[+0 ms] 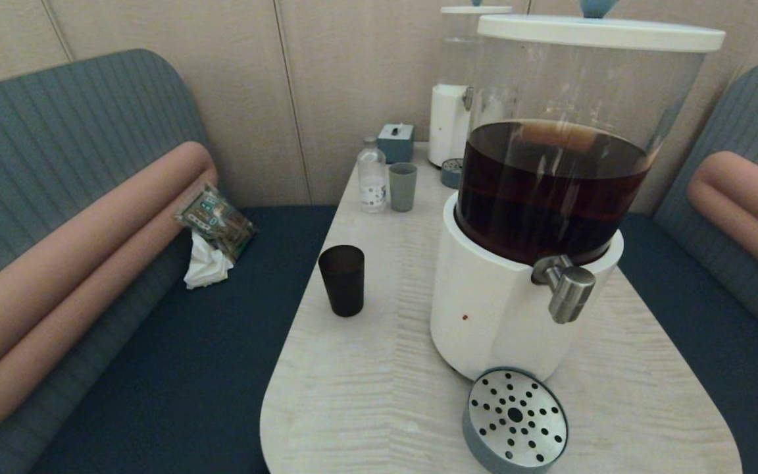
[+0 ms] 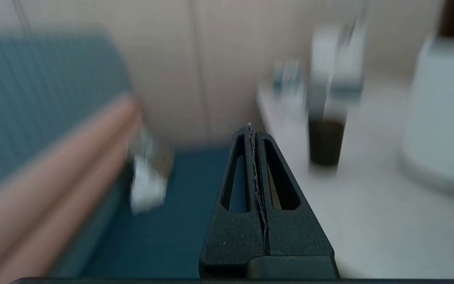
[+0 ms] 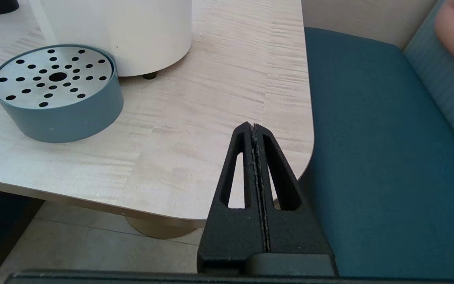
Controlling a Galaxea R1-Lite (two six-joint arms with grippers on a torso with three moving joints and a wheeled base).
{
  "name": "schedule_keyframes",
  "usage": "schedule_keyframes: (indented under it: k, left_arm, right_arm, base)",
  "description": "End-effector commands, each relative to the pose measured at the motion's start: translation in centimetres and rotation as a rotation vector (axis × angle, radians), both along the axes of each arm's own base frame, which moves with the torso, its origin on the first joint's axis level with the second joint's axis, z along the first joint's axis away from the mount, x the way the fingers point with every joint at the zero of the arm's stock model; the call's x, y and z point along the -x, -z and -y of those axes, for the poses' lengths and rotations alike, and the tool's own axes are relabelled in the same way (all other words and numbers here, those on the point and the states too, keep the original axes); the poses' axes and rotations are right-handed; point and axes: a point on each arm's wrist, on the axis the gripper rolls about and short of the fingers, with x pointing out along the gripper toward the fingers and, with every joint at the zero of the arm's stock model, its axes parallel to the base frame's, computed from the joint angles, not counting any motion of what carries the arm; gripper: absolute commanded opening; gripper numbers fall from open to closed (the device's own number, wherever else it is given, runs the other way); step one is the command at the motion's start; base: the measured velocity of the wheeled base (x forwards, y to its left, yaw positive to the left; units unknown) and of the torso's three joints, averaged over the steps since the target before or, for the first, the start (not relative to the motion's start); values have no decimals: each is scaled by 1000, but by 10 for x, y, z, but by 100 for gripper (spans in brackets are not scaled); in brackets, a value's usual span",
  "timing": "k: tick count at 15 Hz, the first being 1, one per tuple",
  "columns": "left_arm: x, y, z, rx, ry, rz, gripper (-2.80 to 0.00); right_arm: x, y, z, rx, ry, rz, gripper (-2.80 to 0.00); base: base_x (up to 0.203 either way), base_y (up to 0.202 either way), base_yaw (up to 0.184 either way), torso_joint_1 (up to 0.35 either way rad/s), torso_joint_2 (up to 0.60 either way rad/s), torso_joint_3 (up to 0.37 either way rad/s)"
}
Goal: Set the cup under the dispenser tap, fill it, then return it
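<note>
The black cup stands upright on the pale wooden table, left of the big dispenser's white base. In the left wrist view the cup is ahead of my left gripper, off to one side and apart from it. The steel dispenser tap juts from the base, below the tank of dark brown liquid. My left gripper is shut and empty. Near the table's front right corner my right gripper is shut and empty. Neither arm shows in the head view.
A round grey drip tray with a perforated steel top lies below the tap; the drip tray also shows in the right wrist view. A grey-green cup, a clear bottle, a tissue box and a smaller white dispenser stand behind. Blue benches flank the table.
</note>
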Motion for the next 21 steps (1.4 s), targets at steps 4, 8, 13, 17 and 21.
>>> schedule_keyframes:
  k: [4,8,13,17,21]
  left_arm:
    - [-5,19,0,-43,-23,-189,-280]
    - [-6,25,-1,-44,-62,-251,-280]
    - [-6,29,-1,-35,-71,-290,-280]
    - [-6,29,-1,-29,-70,-291,-280]
    - [-6,29,-1,-29,-70,-291,-280]
  right_arm:
    - [0,0,0,2,-1,4,-280]
    - [0,0,0,0,-1,2,-280]
    - [0,0,0,0,-1,4,-280]
    - [0,0,0,1,-1,4,-280]
    - [0,0,0,1,-1,4,-280]
  base:
    - [0,0,0,0,0,0]
    - [0,0,0,0,0,0]
    - [0,0,0,0,0,0]
    - [0,0,0,0,0,0]
    - [0,0,0,0,0,0]
